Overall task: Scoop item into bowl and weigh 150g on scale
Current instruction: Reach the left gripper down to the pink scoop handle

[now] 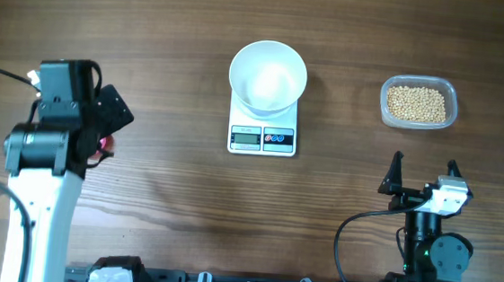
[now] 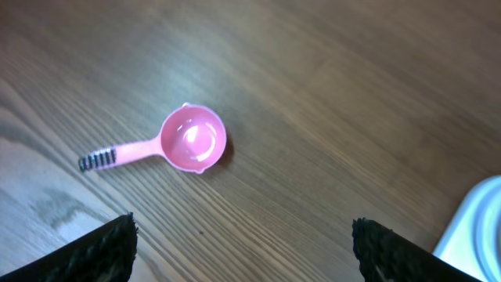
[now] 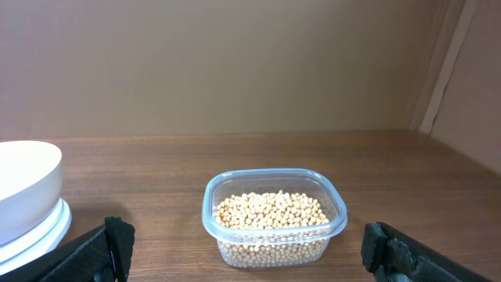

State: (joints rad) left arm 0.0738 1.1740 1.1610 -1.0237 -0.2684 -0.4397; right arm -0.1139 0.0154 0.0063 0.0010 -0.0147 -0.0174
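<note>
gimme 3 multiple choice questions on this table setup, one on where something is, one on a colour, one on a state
1. Where does the white bowl sit?
A) on the digital scale
B) on a stove
C) in a sink

2. What colour is the measuring scoop?
A) blue
B) pink
C) green

3. What state is the bowl in?
A) full of water
B) cracked in two
C) empty

Answers:
1 A: the overhead view shows it on the scale's platform, just behind the display.
2 B: the left wrist view shows a pink cup and handle.
3 C: from overhead its inside shows only bare white.
</note>
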